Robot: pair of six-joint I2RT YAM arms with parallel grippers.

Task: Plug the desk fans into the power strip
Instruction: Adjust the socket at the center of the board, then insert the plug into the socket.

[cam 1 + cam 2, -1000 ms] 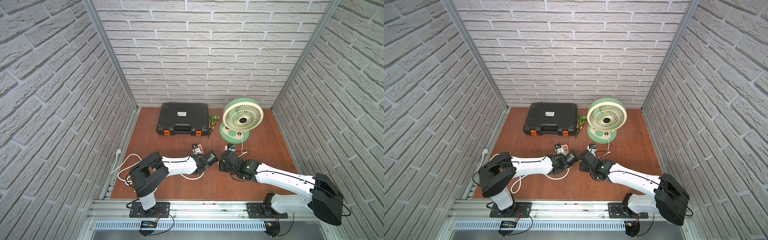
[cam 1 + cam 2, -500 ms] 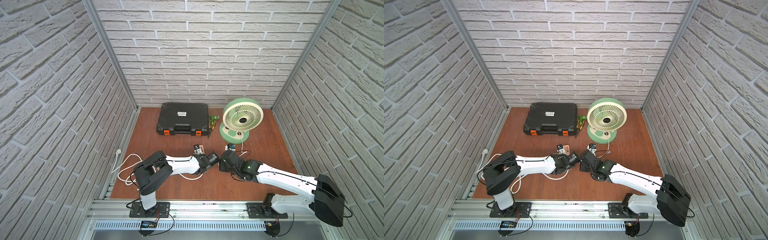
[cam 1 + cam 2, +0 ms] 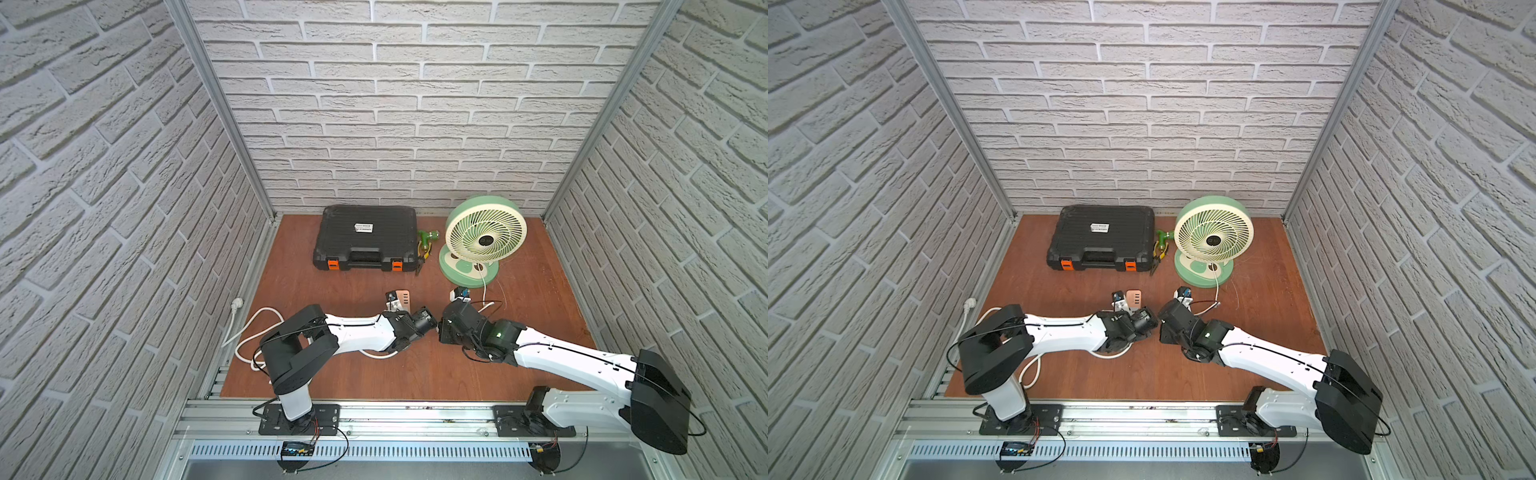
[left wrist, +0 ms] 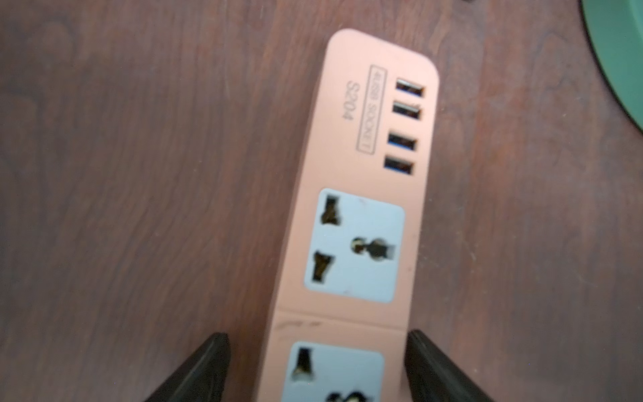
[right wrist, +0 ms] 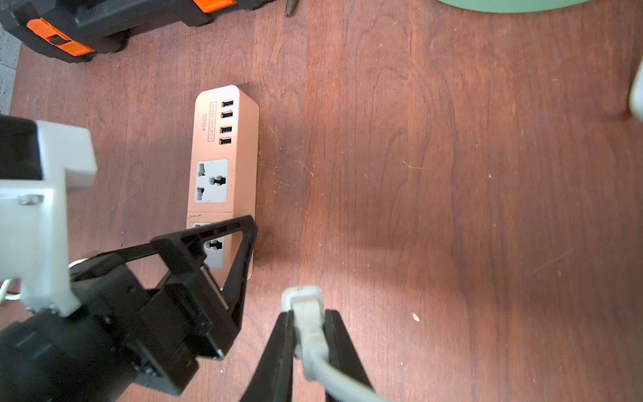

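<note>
Plug [image 5: 302, 302]: clamped in my right jaws, lower centre of frame. Power strip [image 4: 362, 209]: left jaws spread astride it, gripping nothing. Step, I judge: approach; next needs alignment over socket [image 4: 355, 245]

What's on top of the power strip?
The left gripper, open, straddles the near socket of the power strip, partly covering it. Far socket and USB ports lie bare, empty. Cable end hidden.

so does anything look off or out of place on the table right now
Nothing damaged or spilled. The wall plug of the power strip lies loose at the floor's left edge, plugged into nothing. Pliers lie loose beside the black toolcase.
</note>
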